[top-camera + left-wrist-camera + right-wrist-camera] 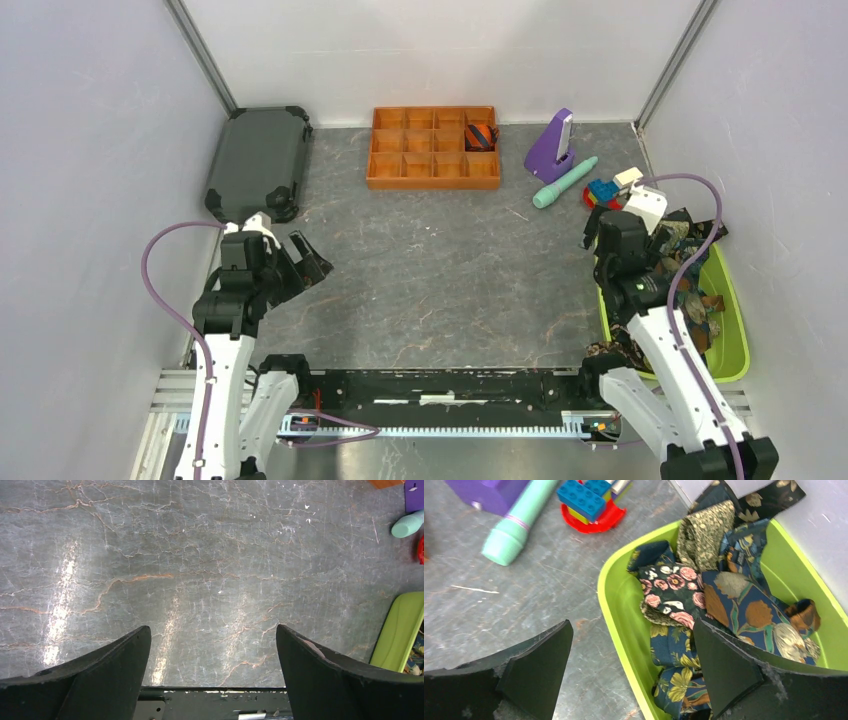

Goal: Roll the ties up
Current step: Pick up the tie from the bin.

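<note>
Several ties [704, 595], dark floral and paisley prints plus an olive-patterned one, lie heaped in a lime-green bin [619, 610] at the table's right side [735, 340]. Some ties [700, 300] spill over its rim. My right gripper [634, 650] hovers open over the bin's left rim, one finger above the table and the other above the ties, holding nothing. In the top view that gripper [638, 232] sits at the bin's far end. An orange-navy striped tie [481, 135] sits rolled in a tray compartment. My left gripper [310, 258] hangs open and empty over bare table [212, 650].
An orange divided tray [433, 183] stands at the back centre. A dark hard case [258, 160] lies at the back left. A purple object [550, 145], a teal stick [565, 182] and toy blocks [603, 192] sit at the back right, close to the bin.
</note>
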You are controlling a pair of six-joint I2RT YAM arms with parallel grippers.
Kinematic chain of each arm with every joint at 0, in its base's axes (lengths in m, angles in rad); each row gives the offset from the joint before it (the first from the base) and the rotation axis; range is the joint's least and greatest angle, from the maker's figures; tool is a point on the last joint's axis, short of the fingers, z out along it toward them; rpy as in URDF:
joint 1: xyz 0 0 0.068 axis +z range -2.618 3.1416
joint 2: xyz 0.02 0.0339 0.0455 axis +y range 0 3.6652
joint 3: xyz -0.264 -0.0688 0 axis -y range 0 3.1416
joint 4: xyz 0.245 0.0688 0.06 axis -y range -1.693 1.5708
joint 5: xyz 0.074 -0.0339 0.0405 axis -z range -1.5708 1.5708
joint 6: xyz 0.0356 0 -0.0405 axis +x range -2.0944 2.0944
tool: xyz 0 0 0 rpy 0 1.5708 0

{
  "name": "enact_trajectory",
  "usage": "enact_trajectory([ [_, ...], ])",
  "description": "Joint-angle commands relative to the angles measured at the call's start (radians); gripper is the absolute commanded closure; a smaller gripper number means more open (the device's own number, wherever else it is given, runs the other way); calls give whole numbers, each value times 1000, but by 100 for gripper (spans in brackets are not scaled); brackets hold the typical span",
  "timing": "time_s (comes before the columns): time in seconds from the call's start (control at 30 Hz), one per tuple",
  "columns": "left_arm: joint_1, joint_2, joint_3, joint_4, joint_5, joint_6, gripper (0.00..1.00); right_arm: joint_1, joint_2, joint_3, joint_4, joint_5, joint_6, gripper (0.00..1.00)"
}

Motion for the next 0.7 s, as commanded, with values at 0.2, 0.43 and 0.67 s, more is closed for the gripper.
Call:
enact_trajectory([
  [0.2,-49,14,1,28,-3,48,0,-58,144,57,-53,174,58,2],
  [0.43,-58,21,1,28,-4,47,0,-238,249,65,-39,169,42,2],
  [0.67,-62,28,1,28,-3,48,0,-376,290,70,99,-42,5,2],
])
